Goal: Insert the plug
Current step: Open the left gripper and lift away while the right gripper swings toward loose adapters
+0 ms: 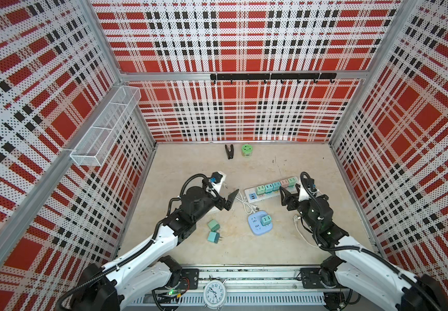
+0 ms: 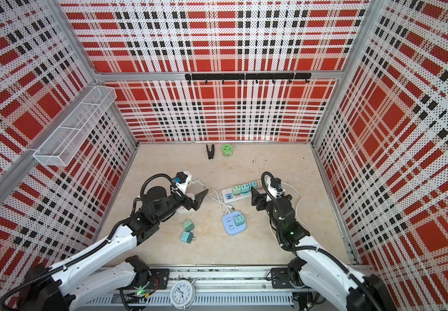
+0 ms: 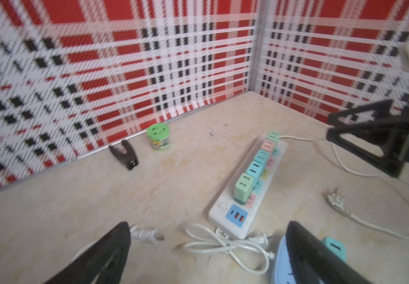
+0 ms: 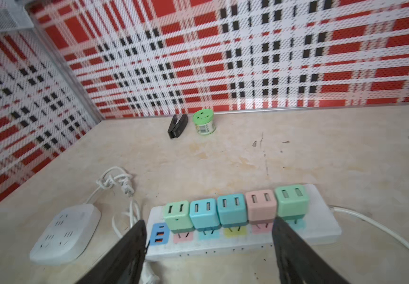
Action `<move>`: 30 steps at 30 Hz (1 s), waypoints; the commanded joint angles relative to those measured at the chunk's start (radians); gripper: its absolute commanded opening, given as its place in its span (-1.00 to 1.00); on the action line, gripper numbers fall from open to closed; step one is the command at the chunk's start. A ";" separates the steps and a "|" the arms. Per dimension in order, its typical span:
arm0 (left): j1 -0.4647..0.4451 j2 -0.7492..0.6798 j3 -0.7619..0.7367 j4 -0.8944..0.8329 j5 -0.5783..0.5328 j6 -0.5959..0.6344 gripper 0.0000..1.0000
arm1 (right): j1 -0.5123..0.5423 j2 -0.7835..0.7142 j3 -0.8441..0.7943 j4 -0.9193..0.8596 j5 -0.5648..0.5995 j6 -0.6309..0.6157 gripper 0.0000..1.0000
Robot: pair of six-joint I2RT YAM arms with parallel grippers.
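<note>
Perforated red, white and black plaid panels point(image 1: 244, 113) enclose a beige marbled tabletop point(image 1: 244, 247) on the left, far and right. A white wire-mesh basket point(image 1: 104, 126) hangs left; a black hook rail point(image 1: 271, 76) spans the far panel.

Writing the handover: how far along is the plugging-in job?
Done: five pastel cube adapters sit in the long white power strip, one green adapter in the light blue socket block. In hand: nothing; left gripper and right gripper open. Left: a green cube adapter and a teal cube adapter lie loose.

Green jar point(image 1: 247, 149) beside black clip point(image 1: 228, 151); alarm clock point(image 1: 214, 292); wire basket point(image 1: 104, 126)
</note>
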 commanded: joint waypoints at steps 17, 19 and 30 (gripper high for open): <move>0.084 -0.306 -0.018 -0.169 -0.209 -0.378 0.99 | 0.438 0.566 0.285 0.250 -0.164 -0.235 0.65; 0.098 -0.346 -0.012 -0.224 -0.215 -0.419 0.99 | 0.467 0.585 0.290 0.244 -0.128 -0.160 0.61; 0.186 -0.390 -0.056 -0.227 -0.261 -0.445 0.99 | 0.643 0.805 0.426 0.135 -0.085 -0.077 0.56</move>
